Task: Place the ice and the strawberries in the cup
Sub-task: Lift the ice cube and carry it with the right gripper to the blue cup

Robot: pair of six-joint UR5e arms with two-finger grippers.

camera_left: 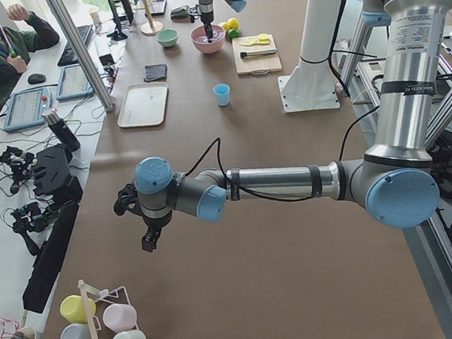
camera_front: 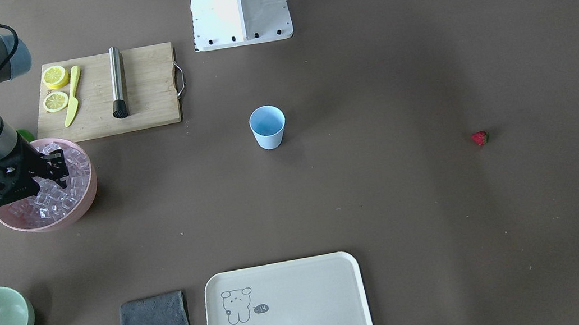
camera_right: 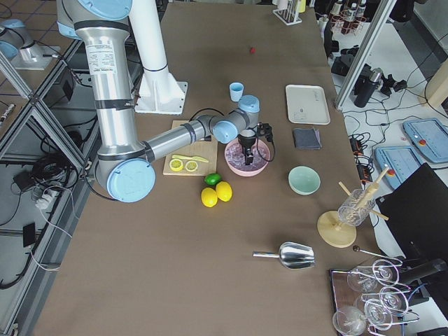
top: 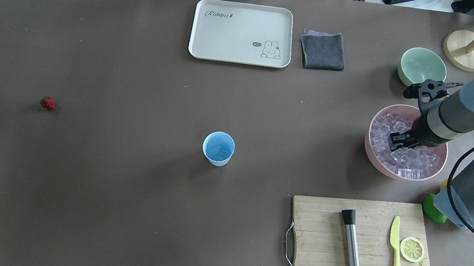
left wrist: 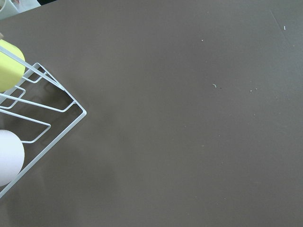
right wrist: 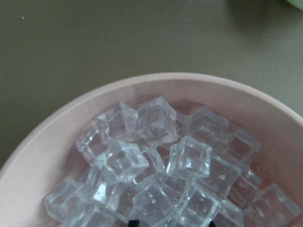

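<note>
right tool (top: 396, 142) down in ice (right wrist: 156, 151), pink bowl (right wrist: 42, 142) | tips apart | left tool (camera_left: 147, 243): cannot tell

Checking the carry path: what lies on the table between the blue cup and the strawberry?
Nothing: in the overhead view the stretch from the cup to the strawberry is bare brown table.

Brown table (top: 101, 189), blue cup (top: 218, 148) mid-table, strawberry (top: 48, 103) well left of cup, tray (top: 230, 38) beyond it, pink bowl (top: 372, 157) and cutting board (top: 317, 249) to its right.

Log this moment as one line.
right gripper: down in ice, pink bowl | cup: upright | strawberry: on table | left gripper: far off
</note>
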